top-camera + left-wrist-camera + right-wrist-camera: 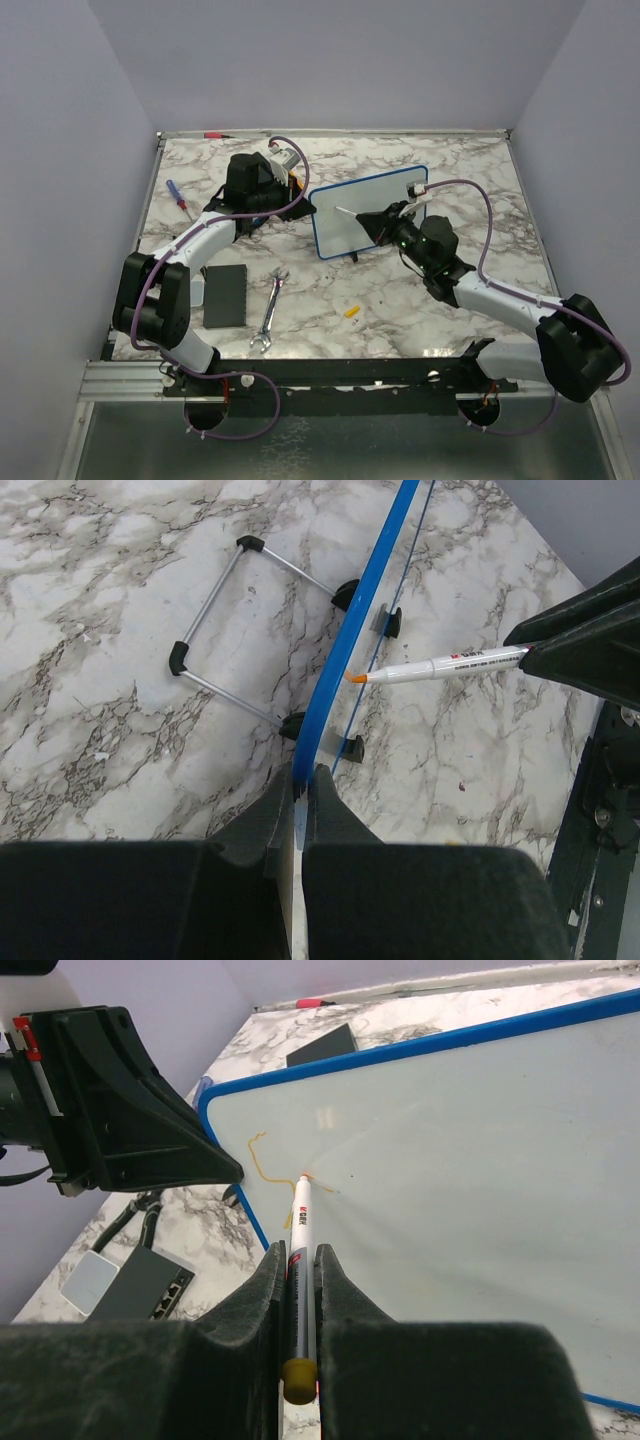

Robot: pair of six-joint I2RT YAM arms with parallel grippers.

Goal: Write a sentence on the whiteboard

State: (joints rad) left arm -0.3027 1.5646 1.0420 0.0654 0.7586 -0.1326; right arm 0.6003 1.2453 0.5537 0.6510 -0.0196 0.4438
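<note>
The whiteboard (372,193) stands tilted on its feet at the table's middle, white face with a blue frame. My left gripper (307,206) is shut on the board's left edge; the left wrist view shows the blue frame (352,645) pinched between the jaws (303,780). My right gripper (300,1256) is shut on a white marker (302,1222) with an orange tip. The tip touches the board's face (460,1150) near its left side, at the end of a short yellowish line (263,1158). The marker also shows in the left wrist view (445,665).
A wrench (270,310), a black pad (225,295) and a yellow marker cap (351,310) lie in front of the board. A blue-red screwdriver (177,195) lies at the left and a red pen (213,134) at the back edge. The board's wire stand (230,620) rests behind it.
</note>
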